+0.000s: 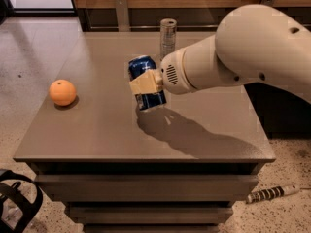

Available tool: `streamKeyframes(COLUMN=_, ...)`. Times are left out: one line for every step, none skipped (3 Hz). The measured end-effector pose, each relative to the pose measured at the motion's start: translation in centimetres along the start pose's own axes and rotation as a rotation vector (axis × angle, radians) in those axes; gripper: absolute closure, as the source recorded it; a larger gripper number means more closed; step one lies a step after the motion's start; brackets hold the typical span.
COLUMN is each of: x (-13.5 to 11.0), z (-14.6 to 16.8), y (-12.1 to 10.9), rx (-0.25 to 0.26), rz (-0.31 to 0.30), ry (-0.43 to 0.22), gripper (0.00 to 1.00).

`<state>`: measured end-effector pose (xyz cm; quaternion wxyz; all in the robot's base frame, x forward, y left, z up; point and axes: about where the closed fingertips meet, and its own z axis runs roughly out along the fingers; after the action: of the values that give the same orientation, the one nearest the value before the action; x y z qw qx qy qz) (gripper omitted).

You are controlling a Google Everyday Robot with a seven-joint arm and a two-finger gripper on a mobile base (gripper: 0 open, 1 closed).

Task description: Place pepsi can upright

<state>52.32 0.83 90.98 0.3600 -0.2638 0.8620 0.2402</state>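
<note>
The pepsi can (146,66) is dark blue with a silver top. My gripper (146,84) is shut on it, a tan finger (144,85) across its side. The can is still clearly tilted, over the middle of the grey table (97,130). Its base is at or just above the tabletop; I cannot tell whether it touches. The white arm comes in from the right.
An orange (62,92) lies at the table's left side. A tall slim silver-grey can (168,35) stands at the back, just behind the pepsi can. A striped cable end (269,194) lies on the floor at the right.
</note>
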Motion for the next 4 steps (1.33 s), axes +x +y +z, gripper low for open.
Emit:
streamKeyframes(x=0.2, z=-0.3, y=1.0, rx=-0.046, rz=-0.007, ry=-0.119, gripper=1.0)
streamKeyframes(x=0.1, z=-0.7, y=1.5, rx=-0.041, rz=-0.087, ry=-0.191, gripper=1.0)
streamKeyframes(x=-0.6, z=-1.2, y=1.1, rx=-0.026, rz=-0.17, ry=-0.231, gripper=1.0)
streamKeyframes(x=-2.1, z=-1.5, y=0.1, rx=-0.034, rz=-0.264, ry=-0.281, gripper=1.0)
